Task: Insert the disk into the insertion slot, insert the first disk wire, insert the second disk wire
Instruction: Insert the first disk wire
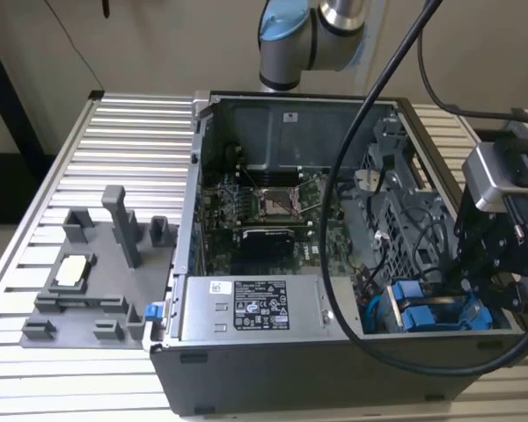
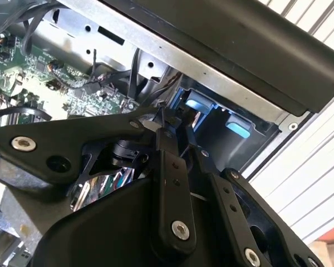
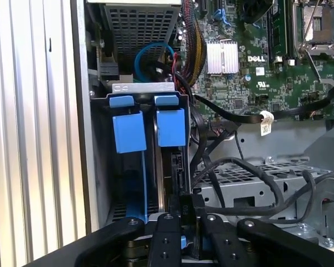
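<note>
a: exterior view first. what's in the open computer case (image 1: pixel 190 264)?
b: at its four o'clock corner there's a drive cage (image 3: pixel 139 88) holding two blue carriers side by side. in the first wrist view the disk (image 3: pixel 171 127) sits down in the insertion slot (image 3: pixel 166 167), with the other carrier (image 3: pixel 128 130) just beside it.
a: anything hard to make out?
b: the disk's metal face is hidden. just its blue tab and a dark edge show.
a: and the arm?
b: a joint shows at twelve o'clock behind the case, and the wrist leans in from three o'clock. the gripper (image 3: pixel 185 219) is clenched on a black disk wire (image 3: pixel 184 201) plug at the disk's end.
</note>
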Available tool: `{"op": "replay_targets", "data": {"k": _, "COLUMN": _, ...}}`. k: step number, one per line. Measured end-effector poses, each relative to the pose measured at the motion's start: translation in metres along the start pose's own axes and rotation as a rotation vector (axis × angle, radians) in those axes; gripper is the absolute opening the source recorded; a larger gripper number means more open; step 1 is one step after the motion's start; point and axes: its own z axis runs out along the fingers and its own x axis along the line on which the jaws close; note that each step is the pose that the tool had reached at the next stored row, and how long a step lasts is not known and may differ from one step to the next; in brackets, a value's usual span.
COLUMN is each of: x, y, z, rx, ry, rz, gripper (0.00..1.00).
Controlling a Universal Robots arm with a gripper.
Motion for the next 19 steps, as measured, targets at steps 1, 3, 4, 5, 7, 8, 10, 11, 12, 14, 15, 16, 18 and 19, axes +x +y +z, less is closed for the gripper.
{"op": "replay_targets", "data": {"k": 1, "x": 0.0000, "y": 0.0000, "z": 0.0000, "rx": 0.0000, "ry": -0.0001, "rz": 0.000, "gripper": 0.20}}
{"op": "replay_targets", "data": {"k": 3, "x": 0.0000, "y": 0.0000, "z": 0.0000, "rx": 0.0000, "ry": 0.0000, "rz": 0.000, "gripper": 0.20}}
{"op": "replay_targets", "data": {"k": 4, "x": 0.0000, "y": 0.0000, "z": 0.0001, "rx": 0.0000, "ry": 0.0001, "rz": 0.000, "gripper": 0.20}}
{"op": "replay_targets", "data": {"k": 5, "x": 0.0000, "y": 0.0000, "z": 0.0001, "rx": 0.0000, "ry": 0.0000, "rz": 0.000, "gripper": 0.20}}
{"op": "replay_targets", "data": {"k": 7, "x": 0.0000, "y": 0.0002, "z": 0.0005, "rx": -0.0003, "ry": 0.0000, "rz": 0.000, "gripper": 0.21}}
{"op": "replay_targets", "data": {"k": 8, "x": 0.0000, "y": 0.0002, "z": 0.0006, "rx": -0.0003, "ry": -0.0005, "rz": 0.000, "gripper": 0.27}}
{"op": "replay_targets", "data": {"k": 10, "x": -0.0005, "y": 0.0002, "z": -0.0019, "rx": -0.0008, "ry": -0.0003, "rz": 0.000, "gripper": 0.27}}
{"op": "replay_targets", "data": {"k": 11, "x": -0.0010, "y": 0.0003, "z": -0.0048, "rx": -0.0009, "ry": 0.0003, "rz": 0.000, "gripper": 0.34}}
{"op": "replay_targets", "data": {"k": 12, "x": -0.0016, "y": 0.0005, "z": -0.0087, "rx": -0.0011, "ry": 0.0003, "rz": 0.000, "gripper": 0.34}}
{"op": "replay_targets", "data": {"k": 14, "x": -0.0030, "y": 0.0010, "z": -0.0172, "rx": -0.0018, "ry": 0.0005, "rz": 0.000, "gripper": 0.34}}
{"op": "replay_targets", "data": {"k": 15, "x": -0.0037, "y": 0.0012, "z": -0.0217, "rx": -0.0022, "ry": 0.0005, "rz": 0.000, "gripper": 0.34}}
{"op": "replay_targets", "data": {"k": 16, "x": -0.0044, "y": 0.0014, "z": -0.0257, "rx": -0.0027, "ry": 0.0006, "rz": 0.001, "gripper": 0.34}}
{"op": "replay_targets", "data": {"k": 18, "x": -0.0057, "y": 0.0019, "z": -0.0341, "rx": -0.0033, "ry": 0.0006, "rz": 0.001, "gripper": 0.34}}
{"op": "replay_targets", "data": {"k": 19, "x": -0.0064, "y": 0.0021, "z": -0.0381, "rx": -0.0034, "ry": 0.0007, "rz": 0.001, "gripper": 0.34}}
